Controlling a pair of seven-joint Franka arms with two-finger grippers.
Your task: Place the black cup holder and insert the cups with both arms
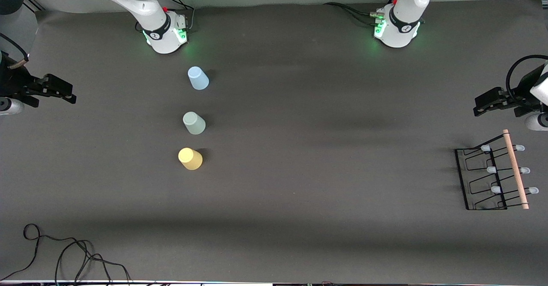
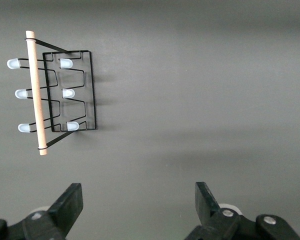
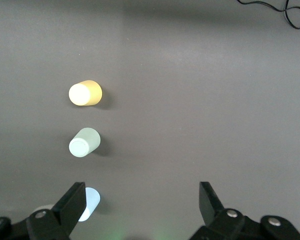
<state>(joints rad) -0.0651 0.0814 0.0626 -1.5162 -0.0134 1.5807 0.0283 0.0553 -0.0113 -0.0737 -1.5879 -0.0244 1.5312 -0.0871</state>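
Observation:
Three cups stand upside down in a row, toward the right arm's end of the table. The light blue cup [image 1: 198,78] [image 3: 90,202] is farthest from the front camera. The grey-green cup [image 1: 194,123] [image 3: 84,142] is in the middle and the yellow cup [image 1: 190,159] [image 3: 85,93] is nearest. The black cup holder [image 1: 492,174] [image 2: 82,90], with its wooden handle [image 2: 36,97], rests at the left arm's end. My left gripper [image 1: 481,105] [image 2: 138,192] hangs open in the air beside the holder. My right gripper [image 1: 68,95] [image 3: 142,192] hangs open high over the table, apart from the cups. Both hold nothing.
A loose black cable [image 1: 64,251] [image 3: 290,12] lies by the near edge at the right arm's end. The two green-lit arm bases [image 1: 165,33] [image 1: 396,29] stand along the back of the dark grey table [image 1: 321,127].

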